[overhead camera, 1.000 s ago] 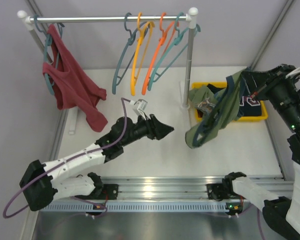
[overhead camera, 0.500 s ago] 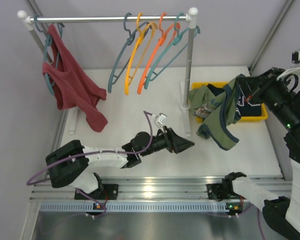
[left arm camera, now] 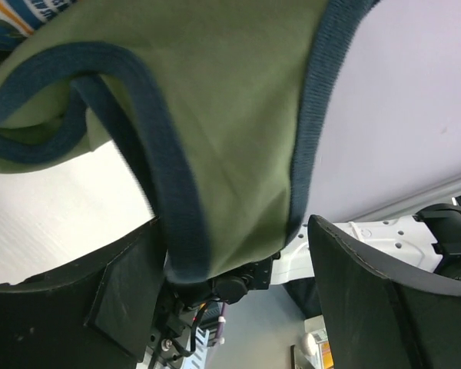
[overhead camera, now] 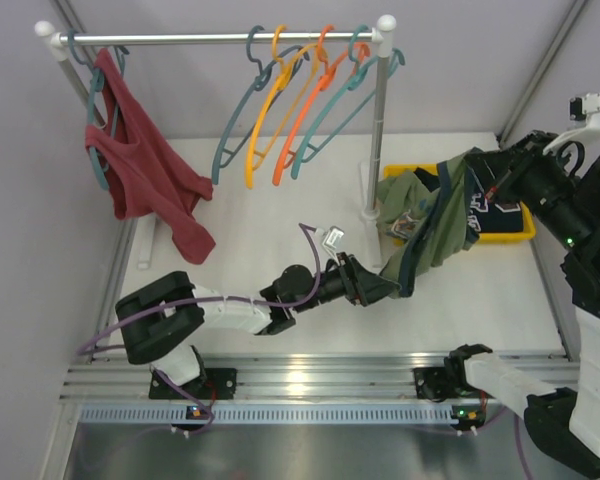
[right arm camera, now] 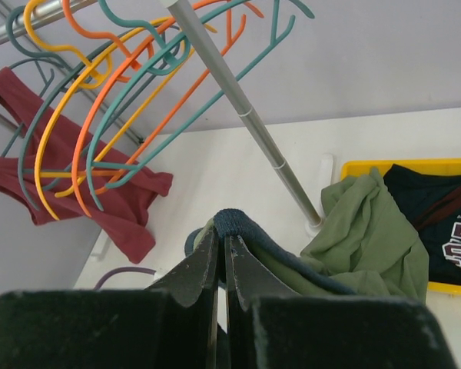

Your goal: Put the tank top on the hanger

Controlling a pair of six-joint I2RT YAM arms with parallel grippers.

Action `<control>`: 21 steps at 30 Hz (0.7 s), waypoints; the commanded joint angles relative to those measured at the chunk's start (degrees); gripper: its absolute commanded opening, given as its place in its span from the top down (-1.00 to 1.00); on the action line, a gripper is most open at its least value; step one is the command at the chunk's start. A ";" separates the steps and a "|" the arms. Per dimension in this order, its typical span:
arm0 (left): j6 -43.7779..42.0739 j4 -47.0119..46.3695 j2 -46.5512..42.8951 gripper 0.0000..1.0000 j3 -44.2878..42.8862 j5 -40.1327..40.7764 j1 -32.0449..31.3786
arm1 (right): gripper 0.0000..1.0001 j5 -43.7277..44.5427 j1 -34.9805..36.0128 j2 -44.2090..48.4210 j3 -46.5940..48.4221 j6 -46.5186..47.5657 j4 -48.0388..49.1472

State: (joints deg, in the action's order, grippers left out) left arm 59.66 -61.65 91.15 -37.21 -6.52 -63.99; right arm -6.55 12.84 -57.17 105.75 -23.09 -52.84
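Fabric hides the right gripper's fingertips from above; its wrist view shows it pinched tight on the tank top's point(overhead camera: 435, 225) navy trim, above the desk's point(overhead camera: 280, 230) right edge. Left gripper point(left arm camera: 230, 261) gapes around the hanging hem. One yellow bin point(overhead camera: 510, 238) holds a navy garment point(overhead camera: 495, 210). Rail point(overhead camera: 180, 38): one yellow hanger point(overhead camera: 248, 178), one orange hanger point(overhead camera: 278, 178), and overlapping blue-grey hangers point(overhead camera: 218, 172), hard to count.

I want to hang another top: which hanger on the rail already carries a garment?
The teal hanger at the rail's far left, holding the red tank top; the other hangers hang bare.
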 commanded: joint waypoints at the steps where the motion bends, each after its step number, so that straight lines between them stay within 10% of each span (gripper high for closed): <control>1: 1.25 -8.13 0.95 -0.57 -2.86 -0.51 -0.53 | 1.00 -1.45 -0.36 -0.31 1.82 -0.20 1.86; 9: 2.83 -11.91 4.29 -0.47 -4.45 -1.65 -1.40 | 1.00 -1.80 -0.36 -0.49 1.38 -0.46 2.39; 13: 0.82 -9.38 1.75 0.39 -5.06 -1.74 -1.49 | 1.00 -1.72 -0.36 -0.58 1.38 -0.20 2.56; 14: 0.11 -7.98 -0.26 0.92 -5.41 -1.56 -1.49 | 1.00 -1.80 -0.36 -0.58 1.47 -0.11 2.57; 21: -12.08 14.41 -15.02 1.00 -11.73 1.86 -1.49 | 1.00 -1.98 -0.36 -0.58 4.89 2.61 6.25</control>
State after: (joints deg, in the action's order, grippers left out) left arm 55.46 -53.98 84.68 -43.13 -6.90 -65.32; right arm -7.70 12.84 -57.93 106.32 -22.20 -52.27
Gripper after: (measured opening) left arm 0.035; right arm 0.012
